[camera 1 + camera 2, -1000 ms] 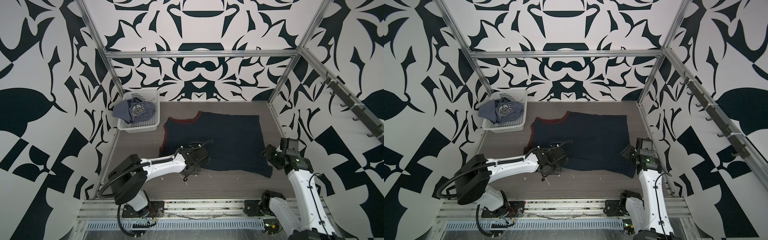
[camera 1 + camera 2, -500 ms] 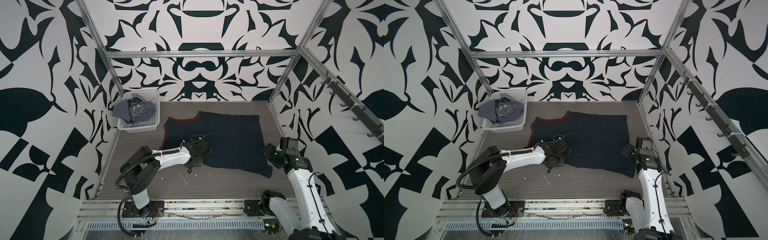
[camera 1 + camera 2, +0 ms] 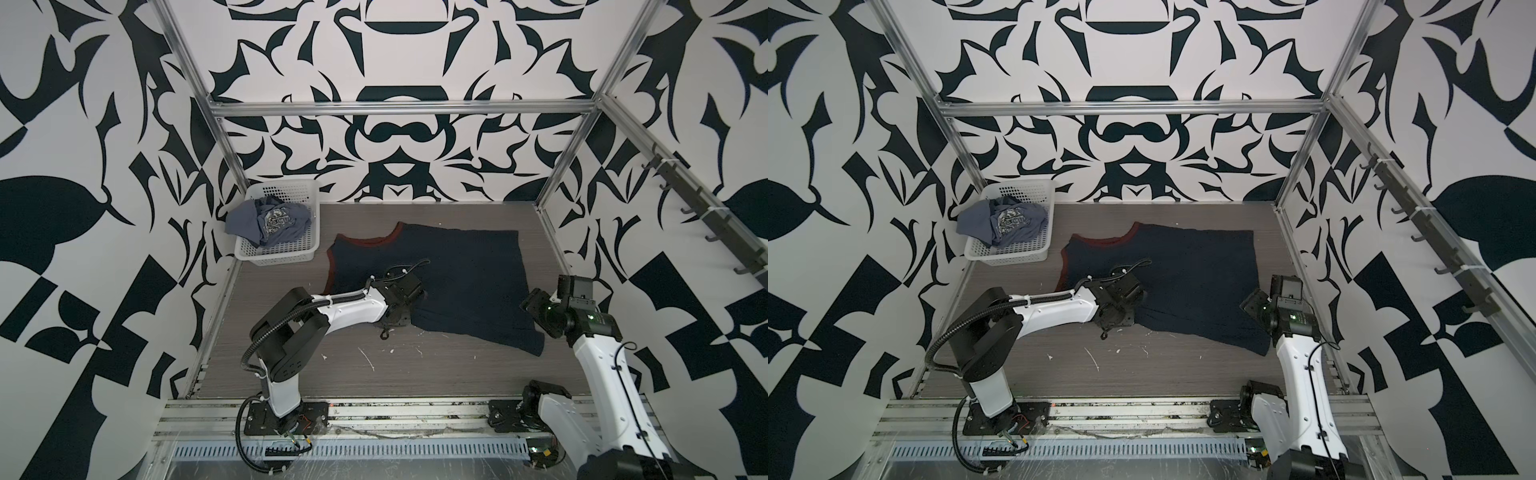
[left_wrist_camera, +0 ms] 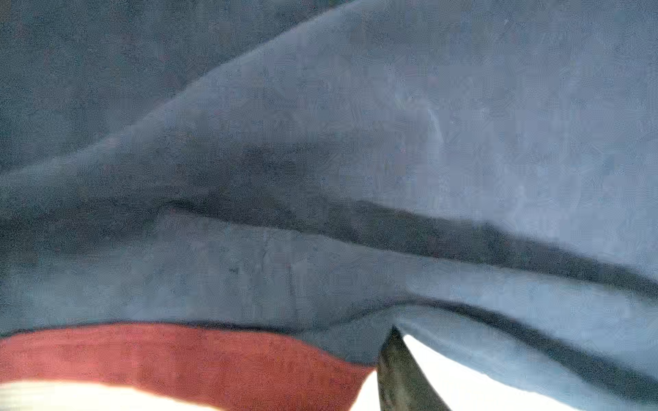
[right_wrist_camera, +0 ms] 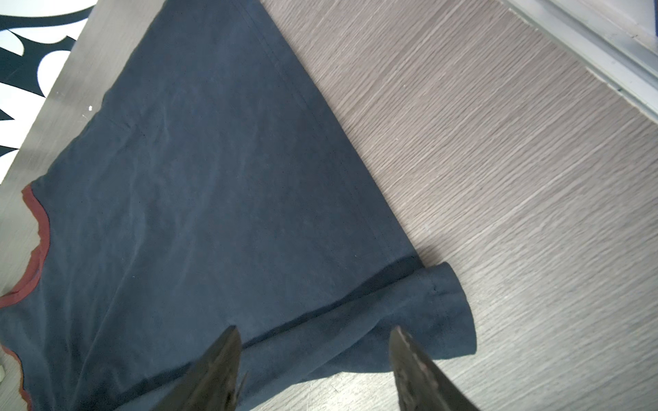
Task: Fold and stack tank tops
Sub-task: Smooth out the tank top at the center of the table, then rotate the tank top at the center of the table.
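Navy tank top [image 3: 465, 274], maroon trim: is lying spread on the tabletop [image 3: 374, 365], with its near hem corner folded over.
Grey-blue tank top [image 3: 270, 222]: is sitting crumpled in the white basket [image 3: 291, 253], far left corner.
Left jaws: are resting at the navy top's near left edge, where cloth is filling the wrist view; grip cannot be told.
Right jaws: are standing apart just above the folded hem corner.
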